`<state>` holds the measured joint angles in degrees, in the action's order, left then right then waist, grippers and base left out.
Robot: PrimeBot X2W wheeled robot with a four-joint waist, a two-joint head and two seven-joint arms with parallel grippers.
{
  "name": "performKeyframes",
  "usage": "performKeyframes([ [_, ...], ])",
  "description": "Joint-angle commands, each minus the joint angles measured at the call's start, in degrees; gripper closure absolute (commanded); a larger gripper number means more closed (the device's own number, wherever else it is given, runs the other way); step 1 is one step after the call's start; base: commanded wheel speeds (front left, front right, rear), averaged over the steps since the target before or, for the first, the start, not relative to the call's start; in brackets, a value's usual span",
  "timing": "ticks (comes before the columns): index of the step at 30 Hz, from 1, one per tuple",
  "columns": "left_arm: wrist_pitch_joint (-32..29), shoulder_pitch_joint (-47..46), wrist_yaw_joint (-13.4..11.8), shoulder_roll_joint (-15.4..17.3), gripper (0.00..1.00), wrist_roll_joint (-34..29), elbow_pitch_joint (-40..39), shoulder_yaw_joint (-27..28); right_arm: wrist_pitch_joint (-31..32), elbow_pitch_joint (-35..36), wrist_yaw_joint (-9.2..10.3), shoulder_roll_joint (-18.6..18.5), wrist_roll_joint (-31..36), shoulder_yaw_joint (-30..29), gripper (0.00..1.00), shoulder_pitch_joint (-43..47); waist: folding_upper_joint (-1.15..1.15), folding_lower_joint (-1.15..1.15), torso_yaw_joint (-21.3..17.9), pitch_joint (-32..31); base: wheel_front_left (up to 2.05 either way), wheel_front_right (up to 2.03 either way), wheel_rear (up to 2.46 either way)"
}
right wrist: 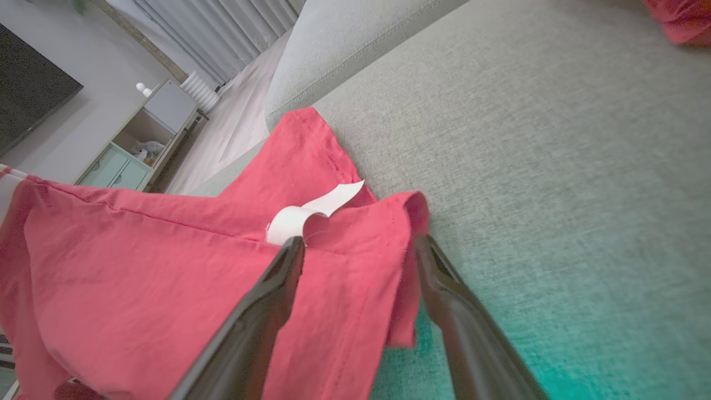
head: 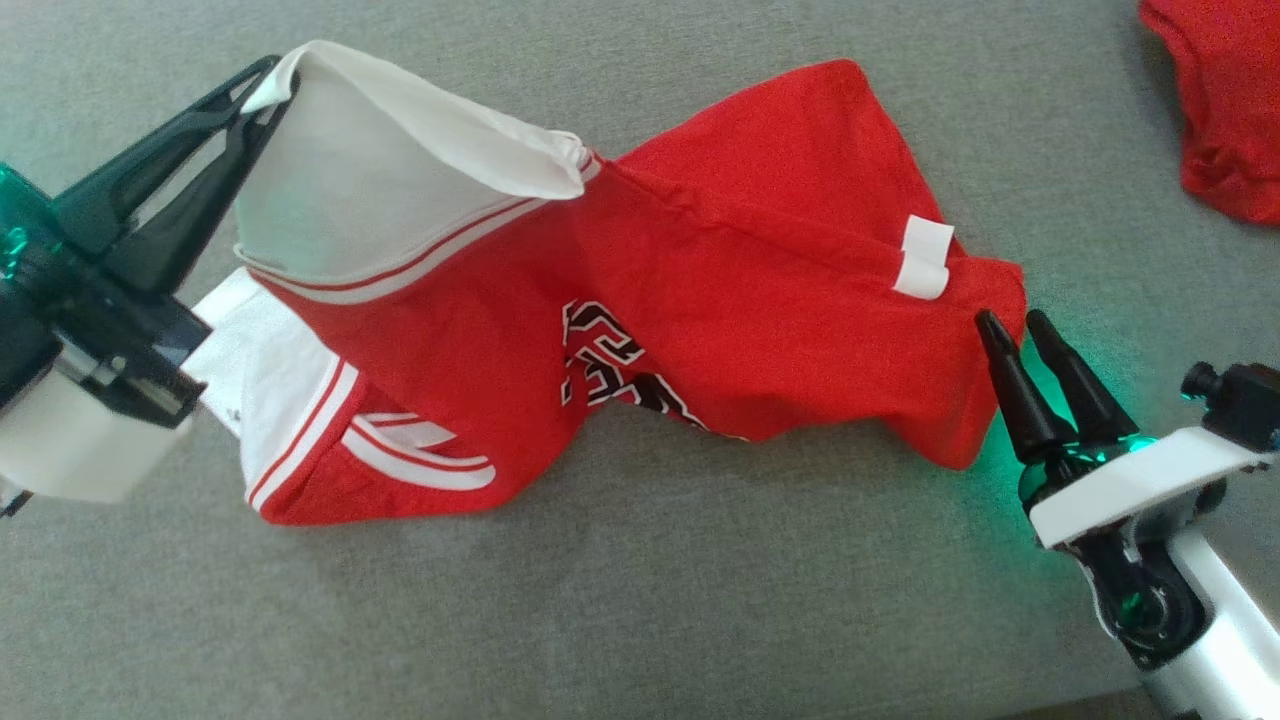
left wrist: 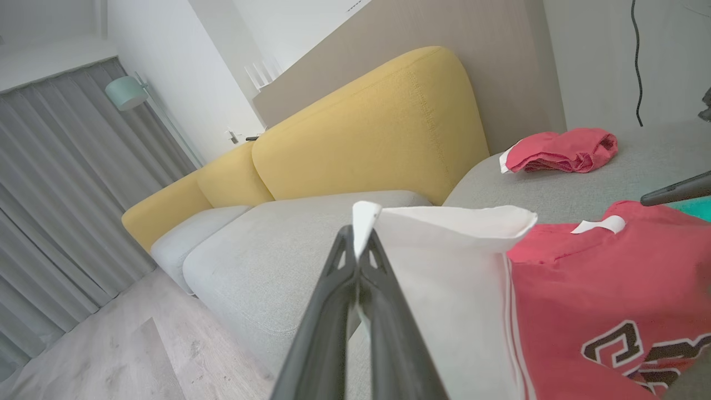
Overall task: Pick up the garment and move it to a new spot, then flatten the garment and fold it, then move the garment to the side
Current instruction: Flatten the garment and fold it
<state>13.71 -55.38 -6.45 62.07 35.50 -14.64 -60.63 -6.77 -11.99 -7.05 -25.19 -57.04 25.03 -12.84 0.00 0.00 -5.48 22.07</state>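
The garment (head: pixel 720 250) is a red shirt with white sleeves, white stripes and a black-and-white chest print, stretched crumpled across the grey sofa seat (head: pixel 640 600). My left gripper (head: pixel 272 82) at the upper left is shut on the corner of a white sleeve (left wrist: pixel 444 261), holding it raised; the pinch shows between the dark fingers (left wrist: pixel 333 311) in the left wrist view. My right gripper (head: pixel 1010 322) stands open at the shirt's right hem, its fingers (right wrist: pixel 266 311) apart with the red hem (right wrist: pixel 400 266) and a white label (right wrist: pixel 303 214) lying loose between and beyond them.
A second red garment (head: pixel 1220 110) lies bunched at the far right of the seat (left wrist: pixel 561 150). Yellow sofa back cushions (left wrist: pixel 366 128) rise behind. Wooden floor (left wrist: pixel 111 355) lies beyond the seat's edge, with grey curtains and a cabinet (right wrist: pixel 139 144) further off.
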Motion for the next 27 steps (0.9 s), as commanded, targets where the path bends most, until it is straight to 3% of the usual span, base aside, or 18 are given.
performKeyframes([
  [1, 0.08, -2.52, 0.25, 1.89, 1.00, -0.47, -0.49, 3.30, 0.29, 1.14, -0.44, -2.01, -0.66, 0.91, 0.00, 0.08, 0.00, 0.00, 0.34, 0.08, 0.00, 0.00, 0.00],
  [8, 0.08, -2.54, 0.04, 1.06, 1.00, -0.92, -0.39, 2.86, 0.66, 0.16, -0.44, -3.22, -2.64, 1.96, 0.00, -0.74, 0.00, 0.00, 1.33, 0.24, 0.00, 0.00, 0.00],
  [9, 0.09, -2.53, 0.00, 1.01, 1.00, -0.94, -0.36, 2.83, 0.57, 0.12, -0.44, -3.40, -2.79, 2.09, 0.37, -0.84, 0.00, 0.00, 1.39, 0.25, 0.00, 0.00, 0.00],
  [10, 0.09, -2.52, -0.02, 0.99, 1.00, -0.95, -0.34, 2.80, 0.48, 0.10, -0.44, -3.56, -2.93, 2.19, 0.62, -0.92, 0.00, 0.00, 1.42, 0.26, 0.00, 0.00, 0.00],
  [11, 0.10, -2.51, -0.05, 0.99, 1.00, -0.97, -0.33, 2.78, 0.39, 0.14, -0.44, -3.74, -3.04, 2.33, 0.69, -0.98, 0.00, 0.00, 1.44, 0.26, 0.00, 0.00, 0.00],
  [13, 0.11, -2.45, -0.09, 1.05, 1.00, -0.95, -0.29, 2.74, 0.20, 0.23, -0.44, -4.10, -3.27, 2.49, 0.74, -1.05, 0.00, 0.00, 1.44, 0.24, 0.00, 0.00, 0.00],
  [17, 0.15, -2.28, -0.20, 1.27, 1.00, -0.85, -0.23, 2.69, -0.46, 0.32, -0.44, -4.56, -3.72, 2.40, 0.62, -1.26, 0.00, 0.00, 1.34, 0.14, 0.00, 0.00, 0.00],
  [22, 0.16, -2.34, -0.25, 1.40, 1.00, -0.82, -0.22, 2.68, -0.68, 0.01, -0.44, -5.16, -4.26, 2.39, 0.56, -1.81, 0.00, 0.00, 1.44, 0.23, 0.00, 0.00, 0.00],
  [26, 0.12, -2.44, -0.16, 1.41, 1.00, -0.82, -0.25, 2.63, -0.87, -0.33, -0.44, -5.44, -4.36, 2.39, 0.62, -2.18, 0.00, 0.00, 1.61, 0.32, 0.00, 0.00, 0.00],
  [27, 0.08, -2.46, -0.15, 1.42, 1.00, -0.81, -0.24, 2.61, -0.93, -0.43, -0.44, -5.51, -4.37, 2.41, 0.67, -2.30, 0.00, 0.00, 1.67, 0.35, 0.00, 0.00, 0.00],
])
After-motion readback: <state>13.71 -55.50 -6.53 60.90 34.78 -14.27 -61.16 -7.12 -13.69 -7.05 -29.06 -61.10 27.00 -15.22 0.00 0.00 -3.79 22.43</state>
